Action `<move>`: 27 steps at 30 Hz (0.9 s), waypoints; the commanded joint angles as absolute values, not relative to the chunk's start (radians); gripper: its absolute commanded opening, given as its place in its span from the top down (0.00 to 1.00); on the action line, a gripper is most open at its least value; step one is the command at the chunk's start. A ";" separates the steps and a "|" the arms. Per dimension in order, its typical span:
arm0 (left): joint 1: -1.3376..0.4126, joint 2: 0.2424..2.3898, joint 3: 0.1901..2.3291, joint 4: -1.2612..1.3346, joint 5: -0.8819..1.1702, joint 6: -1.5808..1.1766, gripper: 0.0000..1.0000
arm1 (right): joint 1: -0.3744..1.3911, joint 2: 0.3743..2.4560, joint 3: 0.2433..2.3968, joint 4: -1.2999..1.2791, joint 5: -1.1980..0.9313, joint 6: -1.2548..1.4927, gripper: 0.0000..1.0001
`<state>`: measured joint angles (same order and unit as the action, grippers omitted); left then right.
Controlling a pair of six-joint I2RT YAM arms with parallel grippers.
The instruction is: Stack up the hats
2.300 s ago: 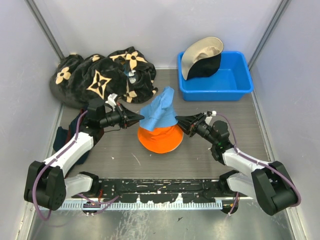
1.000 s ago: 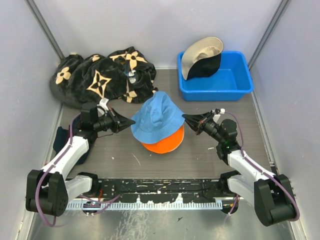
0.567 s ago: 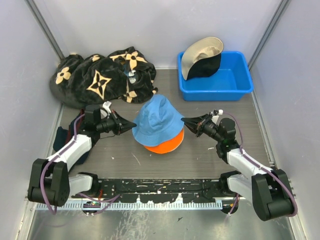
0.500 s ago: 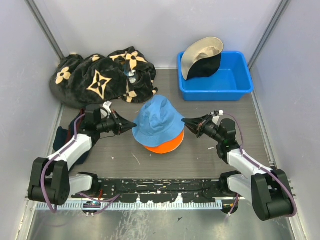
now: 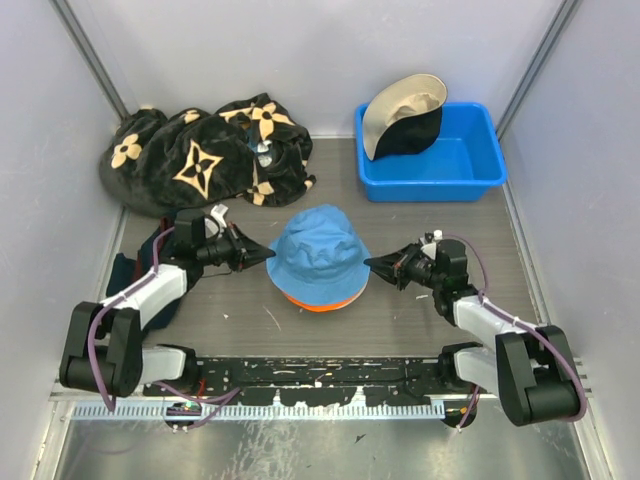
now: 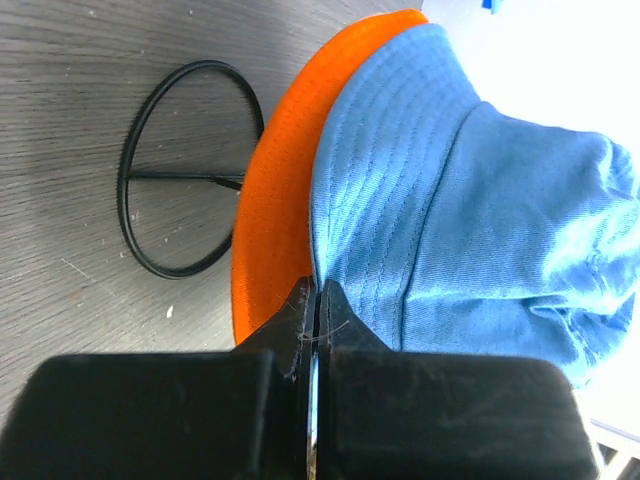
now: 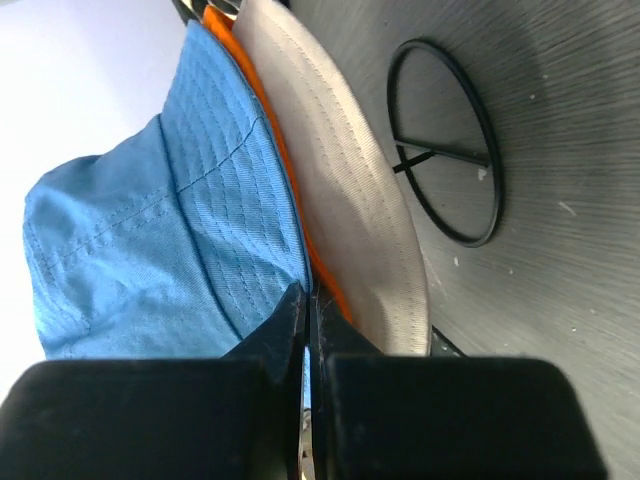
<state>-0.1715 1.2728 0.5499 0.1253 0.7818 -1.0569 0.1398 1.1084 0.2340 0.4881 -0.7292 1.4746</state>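
Observation:
The light blue hat (image 5: 318, 252) sits crown up over the orange hat (image 5: 318, 301), whose brim shows only at the near edge. My left gripper (image 5: 266, 253) is shut on the blue brim's left side (image 6: 316, 290). My right gripper (image 5: 369, 265) is shut on the brim's right side (image 7: 308, 292). The left wrist view shows the blue hat (image 6: 470, 230) over the orange hat (image 6: 275, 230). In the right wrist view a cream band (image 7: 350, 200) lies under the orange edge. One beige-and-black hat (image 5: 412, 135) leans in the bin.
The blue bin (image 5: 470, 165) stands at the back right. The black cloth with tan flowers (image 5: 200, 150) is heaped at the back left. A dark navy garment (image 5: 128, 278) lies by the left arm. A thin black ring (image 6: 190, 170) lies flat under the hats.
The blue hat was spread and lowered over the orange hat and now covers nearly all of it. Both grippers came down and nearer with the brim.

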 commanded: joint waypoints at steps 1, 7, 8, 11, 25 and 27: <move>-0.166 1.321 0.522 0.064 0.756 -0.985 1.00 | 0.127 1.162 0.286 0.299 -0.717 1.273 0.99; -0.166 1.379 0.502 0.047 0.733 -0.953 1.00 | 0.127 1.204 0.401 0.057 -0.645 1.049 0.99; -0.166 1.398 0.504 0.045 0.728 -0.948 1.00 | 0.127 1.215 0.418 0.025 -0.630 1.016 0.99; -0.165 1.443 0.511 0.045 0.719 -0.934 1.00 | 0.127 1.247 0.428 -0.005 -0.610 0.973 0.99; -0.164 1.393 0.529 0.021 0.722 -0.938 1.00 | 0.127 1.190 0.476 -0.090 -0.605 0.914 0.93; -0.164 1.356 0.533 -0.012 0.710 -0.927 0.93 | 0.128 1.178 0.485 -0.108 -0.605 0.904 0.83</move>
<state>-0.1772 1.4117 0.5606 0.1432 0.8429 -0.9981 0.1421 1.1980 0.4767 0.0803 -0.7380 1.0000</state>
